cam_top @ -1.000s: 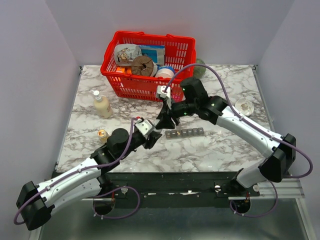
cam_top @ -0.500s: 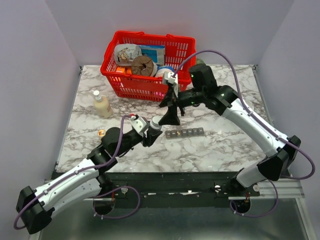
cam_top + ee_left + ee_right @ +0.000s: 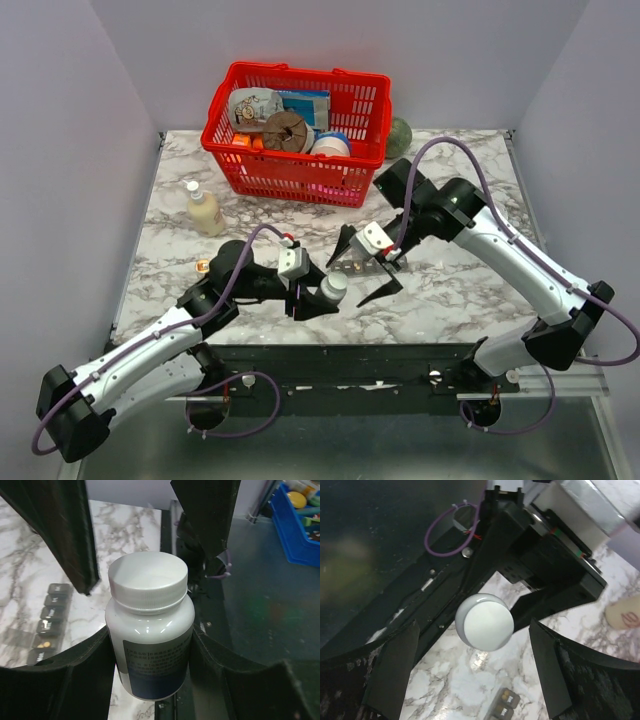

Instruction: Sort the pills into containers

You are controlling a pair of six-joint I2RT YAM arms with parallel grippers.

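My left gripper (image 3: 313, 296) is shut on a white pill bottle (image 3: 149, 630) with a white screw cap, held upright above the table's near middle (image 3: 331, 288). My right gripper (image 3: 365, 267) stands open, its fingers (image 3: 390, 675) spread either side of the bottle's cap (image 3: 485, 621) and not touching it. The containers (image 3: 388, 264), a dark grey strip of small compartments, lie on the marble just beyond, partly hidden by the right gripper. In the left wrist view the strip (image 3: 47, 625) has an open compartment with an orange pill (image 3: 46, 644). More pills (image 3: 506, 696) show in the right wrist view.
A red basket (image 3: 350, 180) full of groceries stands at the back. A cream lotion bottle (image 3: 203, 210) and a small amber bottle with a gold cap (image 3: 203, 266) stand at the left. A green round object (image 3: 400, 135) sits behind the basket's right corner.
My right gripper opened wide and swung away from the basket to face the bottle's cap. My left gripper carried the bottle rightward and nearer the table's front edge.
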